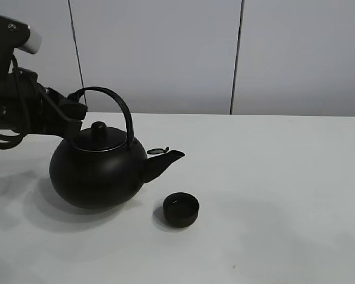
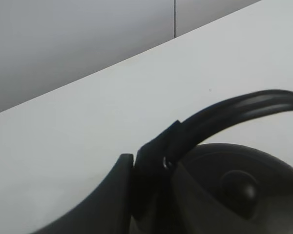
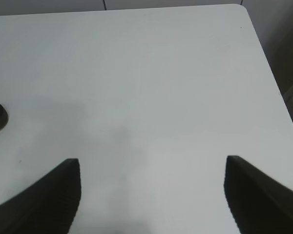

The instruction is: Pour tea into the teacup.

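The teacup (image 1: 181, 209) stands on the table (image 1: 284, 177), well clear of the far edge, just in front of the kettle (image 1: 97, 171) spout and apart from both grippers. The left gripper (image 1: 77, 111) is clamped on the kettle handle (image 1: 115, 100). The right gripper (image 3: 151, 163) jaws stand wide apart and hold nothing.

Left fingers (image 2: 107, 200) closed, right fingers (image 3: 49, 195) apart.

Item count:
- Kettle (image 1: 97, 174): 1.
- Teacup (image 1: 181, 209): 1.
- Table (image 1: 272, 177): 1.
- Claws: 2, namely left claw (image 1: 76, 111) and right claw (image 3: 151, 161).
- Right claw fingers (image 3: 53, 195) in wrist view: 2.
- Kettle parts: handle (image 1: 115, 97) 1, lid knob (image 1: 99, 128) 1, spout (image 1: 163, 163) 1.
- Wall seams (image 1: 236, 59) behind table: 2.
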`<action>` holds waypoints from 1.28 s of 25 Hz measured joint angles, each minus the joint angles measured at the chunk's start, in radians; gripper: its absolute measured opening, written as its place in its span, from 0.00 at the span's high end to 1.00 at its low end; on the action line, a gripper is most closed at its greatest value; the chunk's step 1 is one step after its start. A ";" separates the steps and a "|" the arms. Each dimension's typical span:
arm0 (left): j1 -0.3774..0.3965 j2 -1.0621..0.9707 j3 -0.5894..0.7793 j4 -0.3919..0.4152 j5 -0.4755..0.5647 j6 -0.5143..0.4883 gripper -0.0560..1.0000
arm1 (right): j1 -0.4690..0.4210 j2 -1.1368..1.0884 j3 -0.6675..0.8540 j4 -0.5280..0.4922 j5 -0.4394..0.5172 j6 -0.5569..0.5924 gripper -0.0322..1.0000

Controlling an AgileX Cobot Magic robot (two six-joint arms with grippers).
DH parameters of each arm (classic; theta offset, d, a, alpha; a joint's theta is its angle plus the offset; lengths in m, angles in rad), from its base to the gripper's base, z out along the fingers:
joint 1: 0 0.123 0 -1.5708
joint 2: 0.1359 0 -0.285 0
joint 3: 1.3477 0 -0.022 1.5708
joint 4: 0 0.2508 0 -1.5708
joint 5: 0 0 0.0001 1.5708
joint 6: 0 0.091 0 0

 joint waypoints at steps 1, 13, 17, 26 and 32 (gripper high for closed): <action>0.000 0.000 0.000 0.000 -0.002 -0.015 0.83 | 0.000 0.000 0.000 0.000 0.000 0.000 0.43; 0.101 -0.003 0.087 0.008 -0.173 -0.103 0.83 | 0.000 0.000 0.000 0.000 0.000 0.000 0.43; 0.149 -0.003 0.147 0.012 -0.219 -0.103 0.83 | 0.000 0.000 0.000 0.000 0.000 0.000 0.43; 0.217 -0.005 0.207 0.042 -0.300 -0.074 0.83 | 0.000 0.000 0.000 0.000 0.000 0.000 0.43; 0.217 -0.005 0.212 0.083 -0.303 -0.021 0.83 | 0.000 0.000 0.000 0.000 0.000 0.000 0.43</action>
